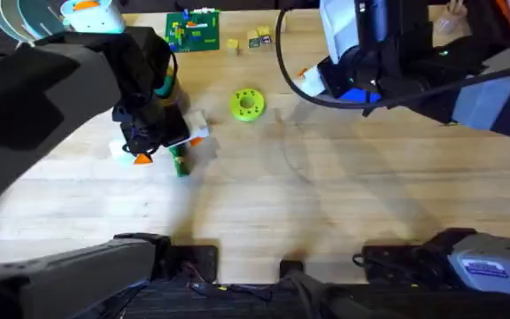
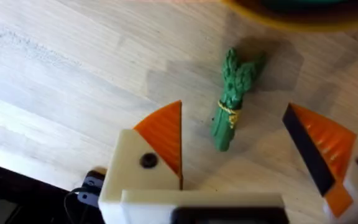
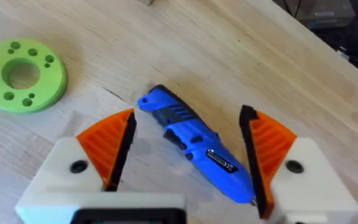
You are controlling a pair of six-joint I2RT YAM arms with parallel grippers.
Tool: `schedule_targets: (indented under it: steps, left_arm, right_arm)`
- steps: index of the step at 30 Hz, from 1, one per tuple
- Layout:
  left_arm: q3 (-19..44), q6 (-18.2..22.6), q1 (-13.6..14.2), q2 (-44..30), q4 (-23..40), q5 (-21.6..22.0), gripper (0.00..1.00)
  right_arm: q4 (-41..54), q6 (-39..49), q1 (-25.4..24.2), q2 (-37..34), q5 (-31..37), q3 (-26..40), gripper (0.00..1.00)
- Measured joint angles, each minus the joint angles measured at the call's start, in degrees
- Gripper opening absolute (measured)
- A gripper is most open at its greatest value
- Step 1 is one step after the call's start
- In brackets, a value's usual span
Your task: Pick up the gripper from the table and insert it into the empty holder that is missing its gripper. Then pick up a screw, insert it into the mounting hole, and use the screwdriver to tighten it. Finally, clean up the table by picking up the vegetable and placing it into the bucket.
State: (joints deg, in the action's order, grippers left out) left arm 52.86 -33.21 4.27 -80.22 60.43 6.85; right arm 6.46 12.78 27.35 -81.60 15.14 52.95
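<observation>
The vegetable (image 2: 229,106), a green asparagus bunch with a yellow band, lies flat on the wooden table (image 1: 326,195). My left gripper (image 2: 235,127) hangs open over it, one orange-tipped white finger on each side; from overhead the left gripper (image 1: 168,149) sits just above the vegetable (image 1: 180,165). The blue screwdriver (image 3: 191,134) lies between the spread fingers of my open right gripper (image 3: 188,118), at the back right (image 1: 357,95). A yellow-orange curved rim, apparently the bucket (image 2: 303,14), shows just past the asparagus. The loose gripper piece, the holder and the screw are out of view.
A lime-green disc with holes (image 1: 247,103) lies mid-table, close to the right gripper (image 3: 22,74). A green toy-brick baseplate (image 1: 193,31) and small yellow blocks (image 1: 258,38) sit along the far edge. A white-and-orange object (image 1: 91,13) stands at the far left.
</observation>
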Motion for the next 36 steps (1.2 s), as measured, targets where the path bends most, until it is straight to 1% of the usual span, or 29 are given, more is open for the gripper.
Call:
schedule_targets:
  steps: [3,9,11,13,16,18,21,22,23,24,25,28,31,34,36]
  left_arm:
    - [0.0,1.2,-0.7,-3.0,-0.8,-0.7,0.992]
    - [0.0,2.0,-0.8,-8.5,-1.1,-1.5,0.992]
    - [0.1,2.2,-0.8,-10.0,-1.0,-2.7,0.99]
    - [0.5,2.4,-0.8,-10.6,-1.0,-3.1,0.961]
    - [1.1,2.8,-0.8,-11.7,-1.3,-4.4,0.849]
    - [1.4,2.9,-0.8,-12.2,-1.8,-5.6,0.701]
    - [1.6,3.1,-0.5,-12.3,-2.4,-7.2,0.385]
    - [1.6,2.9,-0.5,-12.3,-2.4,-7.1,0.25]
    - [1.9,2.9,-0.5,-12.3,-2.2,-6.9,0.091]
    - [2.0,3.2,-0.5,-12.4,-1.9,-6.6,0.031]
    - [2.0,3.2,-0.5,-12.5,-1.5,-6.5,0.015]
    - [2.8,3.9,-0.5,-13.1,0.1,-6.1,0.015]
    - [4.9,4.6,-0.6,-14.4,5.0,-5.5,0.014]
    - [9.3,5.0,-0.7,-15.0,9.9,-5.5,0.013]
    - [14.3,5.5,-0.7,-15.1,13.4,-5.5,0.013]
  right_arm:
    - [0.0,0.0,0.0,0.0,0.0,0.0,0.991]
    - [0.0,-0.2,0.0,0.0,0.0,0.0,0.99]
    - [0.0,-0.2,0.0,0.0,0.0,0.0,0.991]
    - [0.0,-0.2,0.0,0.0,0.0,0.0,0.991]
    - [0.0,-0.2,0.0,0.0,0.0,0.0,0.991]
    - [0.0,-0.2,0.0,0.0,0.0,0.0,0.991]
    - [0.0,-0.2,0.0,0.0,0.0,0.0,0.991]
    - [0.0,-0.2,0.0,0.0,0.0,0.0,0.991]
    - [0.0,-0.2,0.0,0.0,0.0,0.0,0.991]
    - [0.0,-0.2,0.0,0.0,0.0,0.0,0.991]
    - [0.0,-0.2,0.0,0.0,0.0,0.0,0.991]
    - [0.0,-0.3,0.0,0.0,0.0,0.0,0.991]
    - [0.0,-0.4,0.0,0.0,0.0,0.0,0.99]
    - [0.0,-0.4,0.0,0.0,0.0,0.0,0.99]
    - [0.0,-0.4,0.0,0.0,0.0,0.0,0.99]
